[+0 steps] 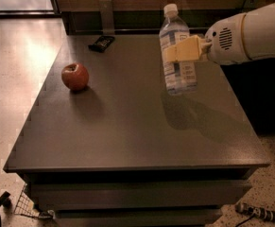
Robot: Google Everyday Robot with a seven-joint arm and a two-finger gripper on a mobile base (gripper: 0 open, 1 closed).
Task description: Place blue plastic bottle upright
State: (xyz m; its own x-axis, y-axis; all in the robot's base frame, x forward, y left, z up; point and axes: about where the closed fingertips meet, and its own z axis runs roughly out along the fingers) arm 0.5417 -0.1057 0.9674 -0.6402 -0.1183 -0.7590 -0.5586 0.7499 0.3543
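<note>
Hand (174, 53) clamped around the blue plastic bottle (179, 77), near upright, cap up, above the table (127, 141); contents unclear.

A band of the bottle (180, 77) is covered by the gripper (175, 51), which is clamped around it over the table's (127, 126) right side. The far finger is hidden behind the bottle. The arm (260, 32) gets cut off at the right edge. The small dark thing (101, 43) at the back can't really be made out.

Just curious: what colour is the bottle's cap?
The cap is white, camera view; the gripper grips the bottle above the table.
</note>
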